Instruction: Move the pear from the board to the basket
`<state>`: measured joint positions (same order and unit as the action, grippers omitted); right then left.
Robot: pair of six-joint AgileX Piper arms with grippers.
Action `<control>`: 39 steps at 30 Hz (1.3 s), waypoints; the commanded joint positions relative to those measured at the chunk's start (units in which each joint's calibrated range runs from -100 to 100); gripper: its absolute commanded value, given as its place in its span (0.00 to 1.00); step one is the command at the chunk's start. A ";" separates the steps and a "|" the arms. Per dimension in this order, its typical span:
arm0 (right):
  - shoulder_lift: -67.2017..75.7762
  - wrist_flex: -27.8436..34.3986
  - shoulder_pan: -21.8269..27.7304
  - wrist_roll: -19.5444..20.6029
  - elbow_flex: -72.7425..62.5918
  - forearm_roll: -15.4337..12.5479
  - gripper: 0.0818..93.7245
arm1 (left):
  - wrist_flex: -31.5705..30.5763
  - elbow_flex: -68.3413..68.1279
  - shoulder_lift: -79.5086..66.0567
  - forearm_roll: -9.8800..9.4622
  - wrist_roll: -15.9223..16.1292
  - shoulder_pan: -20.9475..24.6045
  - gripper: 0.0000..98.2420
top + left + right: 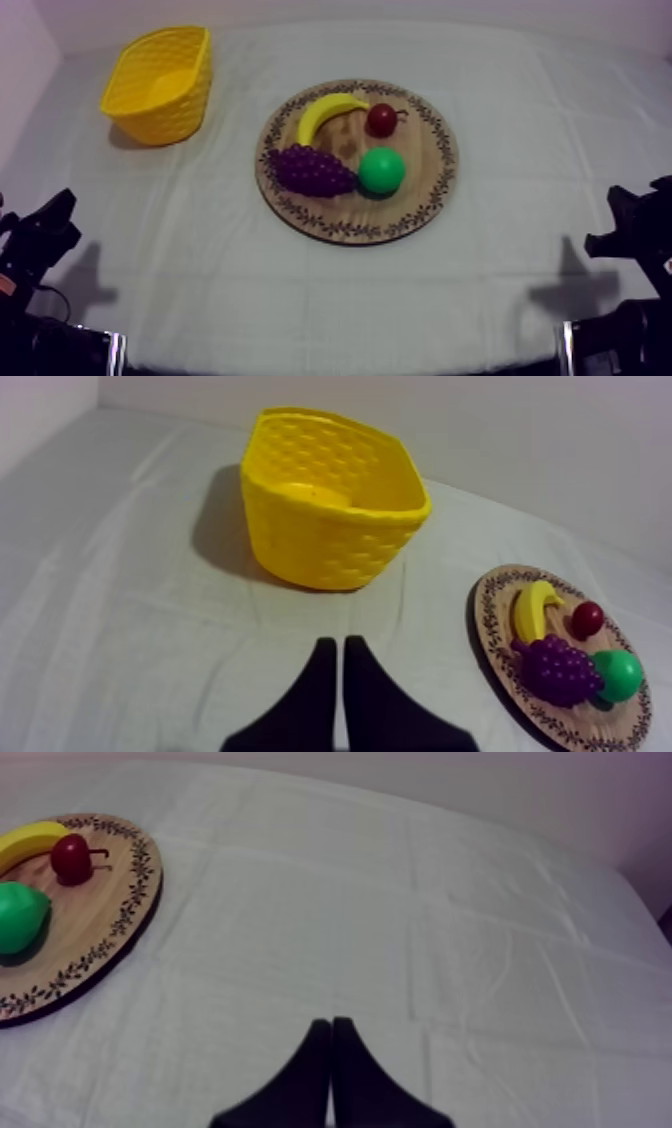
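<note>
A green pear lies on the round wooden board at the table's middle, to the right of a purple bunch of grapes. A banana and a small red fruit lie behind them. The yellow basket stands at the far left with nothing in it. My left gripper rests low at the left, fingers together as a wedge, pointing toward the basket. My right gripper rests low at the right, also shut, the pear far off to its side.
The grey-white cloth covers the whole table, with creases across it. Open cloth lies between the board and both arms, and between the board and the basket.
</note>
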<state>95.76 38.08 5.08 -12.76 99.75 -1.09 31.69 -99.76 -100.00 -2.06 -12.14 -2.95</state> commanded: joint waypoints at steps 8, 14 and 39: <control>-0.01 -0.01 -0.03 -0.01 0.03 -0.01 0.00 | -0.01 -0.01 0.00 -0.01 0.00 0.02 0.00; -0.01 -0.01 -0.03 -0.01 0.03 -0.01 0.00 | -0.01 -0.01 0.00 -0.01 0.01 0.34 0.00; -0.01 -0.01 -0.03 -0.01 0.03 -0.01 0.00 | 15.02 35.57 32.78 6.85 0.06 -2.70 0.00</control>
<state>95.76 38.08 5.08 -12.76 99.75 -1.09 45.63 -71.31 -73.79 4.84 -11.75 -4.15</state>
